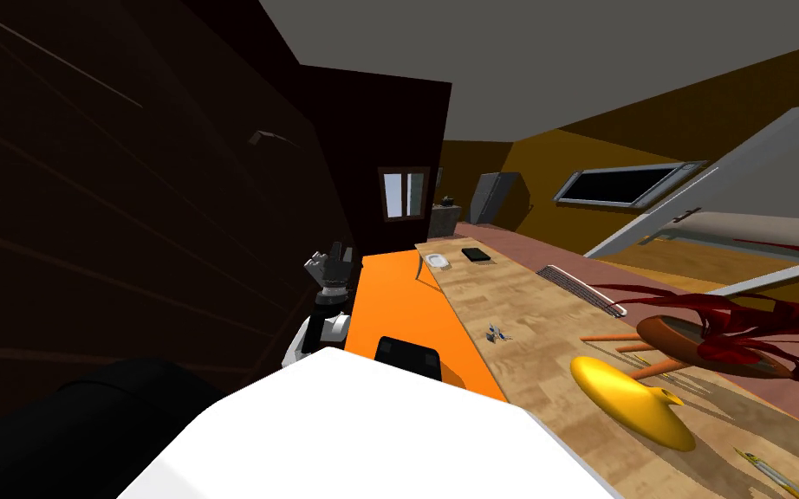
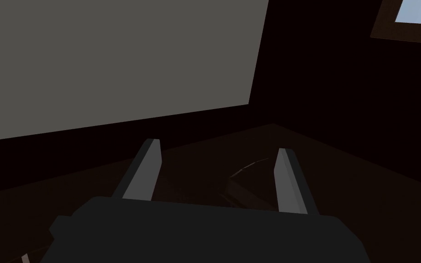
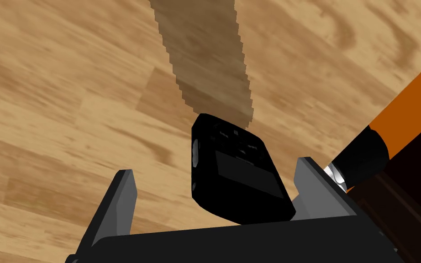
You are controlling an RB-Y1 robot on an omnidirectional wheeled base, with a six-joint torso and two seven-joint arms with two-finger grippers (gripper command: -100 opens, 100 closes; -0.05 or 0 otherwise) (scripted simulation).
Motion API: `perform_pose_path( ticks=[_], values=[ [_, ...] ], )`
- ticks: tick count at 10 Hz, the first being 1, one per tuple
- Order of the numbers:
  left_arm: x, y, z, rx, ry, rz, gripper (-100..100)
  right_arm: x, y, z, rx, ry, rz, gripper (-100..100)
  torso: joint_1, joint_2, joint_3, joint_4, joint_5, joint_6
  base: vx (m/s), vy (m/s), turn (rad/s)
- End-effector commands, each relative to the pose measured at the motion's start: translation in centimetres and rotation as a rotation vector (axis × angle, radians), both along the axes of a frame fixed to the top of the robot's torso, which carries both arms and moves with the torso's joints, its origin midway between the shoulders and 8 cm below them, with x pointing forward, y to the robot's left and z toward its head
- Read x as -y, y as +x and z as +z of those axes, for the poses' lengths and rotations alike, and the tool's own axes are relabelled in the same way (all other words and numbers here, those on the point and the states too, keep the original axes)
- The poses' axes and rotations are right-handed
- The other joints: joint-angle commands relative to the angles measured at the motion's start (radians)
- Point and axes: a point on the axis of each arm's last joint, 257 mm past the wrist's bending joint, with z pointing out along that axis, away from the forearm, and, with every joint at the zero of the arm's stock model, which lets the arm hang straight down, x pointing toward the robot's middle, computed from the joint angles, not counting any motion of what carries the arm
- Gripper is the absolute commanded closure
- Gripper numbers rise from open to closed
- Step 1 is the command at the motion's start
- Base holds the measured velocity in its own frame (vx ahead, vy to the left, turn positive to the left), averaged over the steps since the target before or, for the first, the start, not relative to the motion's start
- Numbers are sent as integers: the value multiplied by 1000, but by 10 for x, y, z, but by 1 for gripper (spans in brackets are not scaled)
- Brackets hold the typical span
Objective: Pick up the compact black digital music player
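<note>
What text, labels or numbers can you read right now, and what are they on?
No readable text.
The black music player between the fingers of the right gripper shows a blank dark screen and small buttons; any markings on them are too small to read.
The wooden table bears no writing.

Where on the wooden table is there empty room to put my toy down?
The widest bare wood of the table lies between the white dish and the small blue-grey thing. Near the yellow thing and the brown bowl of red leaves it is crowded. My right claw is open, the black player between its fingers.
</note>
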Motion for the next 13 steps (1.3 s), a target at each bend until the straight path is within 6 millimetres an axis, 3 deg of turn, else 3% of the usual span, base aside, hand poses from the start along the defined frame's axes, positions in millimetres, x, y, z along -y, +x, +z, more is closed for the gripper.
perform_pose_path(
  ticks=[1, 3, 4, 8, 9, 10, 12, 13],
  values=[
    [0, 0, 0, 0, 0, 0, 0, -6, -5, -12, 0, -2, -10, -100, 0, 0, 0, 0, 0, 0, -1, -55, 79],
    [0, 0, 0, 0, 0, 0, 0, -7, -6, -12, 0, -2, -12, -100, -3, 1, 0, 0, -1, 0, 0, -40, 32],
    [0, 0, 0, 0, 0, 0, 0, -7, -6, -13, 0, -2, -12, 100, -1, 1, 0, 0, 0, 0, -1, -5, -11],
    [0, 0, 0, 0, 0, 0, 0, -7, -7, -13, -1, -2, -11, 100, 0, 0, 0, 0, 0, 0, 0, 0, 0],
    [0, 0, 0, 0, 0, 0, 0, -7, -7, -13, -1, -3, -11, 0, 0, 0, 0, 0, 0, 0, 0, 0, 0],
    [0, 0, 0, 0, 0, 0, 0, 2, -1, -1, 0, -4, -2, 100, 0, 0, 0, 0, 0, 0, 5, 38, -95],
    [0, 0, 0, 0, 0, 0, 0, 3, 0, 1, 1, -7, 0, 100, 5, 1, 0, 0, 1, 1, -4, 43, -60],
    [0, 0, 0, 0, 0, 0, 0, 3, 0, 2, 0, -6, 0, 0, 3, 1, 0, 0, 1, 1, -1, 5, 1]
  ],
)
